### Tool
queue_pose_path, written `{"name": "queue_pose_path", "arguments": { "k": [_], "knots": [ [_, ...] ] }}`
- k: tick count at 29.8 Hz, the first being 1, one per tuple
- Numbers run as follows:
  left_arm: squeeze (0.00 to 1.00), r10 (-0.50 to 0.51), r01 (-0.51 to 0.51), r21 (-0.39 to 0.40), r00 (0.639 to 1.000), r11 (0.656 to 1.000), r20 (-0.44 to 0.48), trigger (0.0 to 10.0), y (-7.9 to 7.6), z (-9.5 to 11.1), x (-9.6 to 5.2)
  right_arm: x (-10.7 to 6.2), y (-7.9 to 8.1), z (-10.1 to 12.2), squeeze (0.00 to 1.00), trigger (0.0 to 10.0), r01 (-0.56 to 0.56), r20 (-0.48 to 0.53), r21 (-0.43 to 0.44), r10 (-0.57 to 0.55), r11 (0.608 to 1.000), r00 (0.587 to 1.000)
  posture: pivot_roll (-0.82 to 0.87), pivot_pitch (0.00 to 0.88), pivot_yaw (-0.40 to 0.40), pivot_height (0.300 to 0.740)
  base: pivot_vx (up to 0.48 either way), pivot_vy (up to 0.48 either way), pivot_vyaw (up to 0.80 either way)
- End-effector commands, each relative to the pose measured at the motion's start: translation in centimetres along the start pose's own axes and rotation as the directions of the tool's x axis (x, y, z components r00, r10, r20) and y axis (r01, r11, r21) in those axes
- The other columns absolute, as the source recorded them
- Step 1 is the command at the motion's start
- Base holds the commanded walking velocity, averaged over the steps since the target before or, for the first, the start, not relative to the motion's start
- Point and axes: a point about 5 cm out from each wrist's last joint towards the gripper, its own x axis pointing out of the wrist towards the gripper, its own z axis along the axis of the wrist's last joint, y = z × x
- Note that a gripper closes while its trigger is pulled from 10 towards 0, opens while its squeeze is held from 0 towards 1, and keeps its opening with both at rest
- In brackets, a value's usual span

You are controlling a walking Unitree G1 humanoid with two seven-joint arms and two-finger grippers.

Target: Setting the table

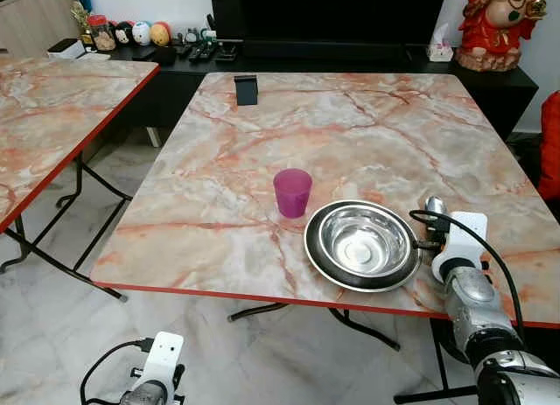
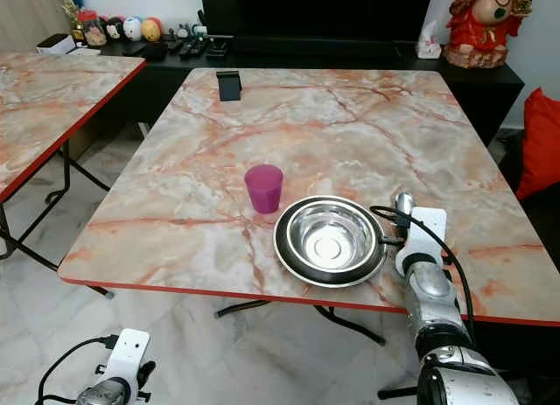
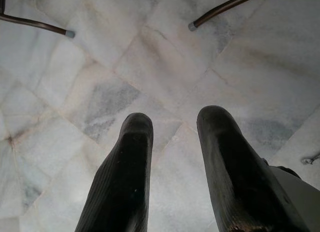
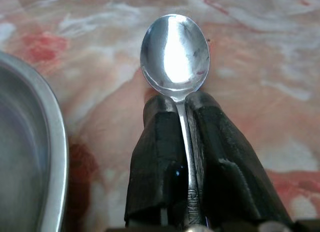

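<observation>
A steel bowl (image 1: 364, 240) on a dark plate sits near the front edge of the marble table (image 1: 350, 134). A purple cup (image 1: 292, 192) stands just left of it. My right gripper (image 4: 181, 105) is shut on a metal spoon (image 4: 174, 50); its bowl end sticks out past the fingertips, low over the table just right of the steel bowl (image 4: 30, 142). The spoon (image 1: 433, 204) also peeks above my right wrist. My left gripper (image 3: 172, 127) hangs open below table height, over the floor.
A small black object (image 1: 247, 89) stands at the table's far side. A second marble table (image 1: 52, 108) stands to the left. A black console with a TV, remotes and figurines runs along the back wall, and a red statue (image 1: 499, 20) sits at its right end.
</observation>
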Motion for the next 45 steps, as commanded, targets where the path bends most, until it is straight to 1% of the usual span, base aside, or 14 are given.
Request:
{"name": "queue_pose_path", "arguments": {
  "k": [1,12,42,45],
  "knots": [
    [0.0,0.002,-0.002,0.027,1.0,1.0,-0.008,10.0,0.42,-0.32,-0.09,-0.2,0.1,-0.64,0.0,10.0,-0.001,-0.017,-0.004,0.001,1.0,1.0,0.06,0.01,0.043,0.74,0.0,0.0,0.0],
    [0.0,0.001,-0.001,0.03,1.0,1.0,-0.007,10.0,0.4,-0.27,-0.08,-0.27,0.01,-0.92,0.0,10.0,0.005,-0.029,-0.01,-0.005,1.0,1.0,0.06,0.008,0.044,0.74,0.0,0.0,0.0],
    [0.0,-0.003,0.003,0.032,1.0,0.999,-0.003,10.0,0.26,-0.08,-0.02,-0.22,0.11,-0.82,0.0,10.0,0.007,-0.026,-0.012,-0.007,1.0,1.0,0.06,0.007,0.045,0.74,0.0,0.0,0.0],
    [0.0,-0.002,0.002,0.032,1.0,0.999,-0.004,10.0,0.29,-0.12,-0.04,-0.26,0.17,-0.95,0.02,10.0,0.005,-0.03,-0.011,-0.006,1.0,1.0,0.06,0.008,0.046,0.74,0.0,0.0,0.0]
  ]
}}
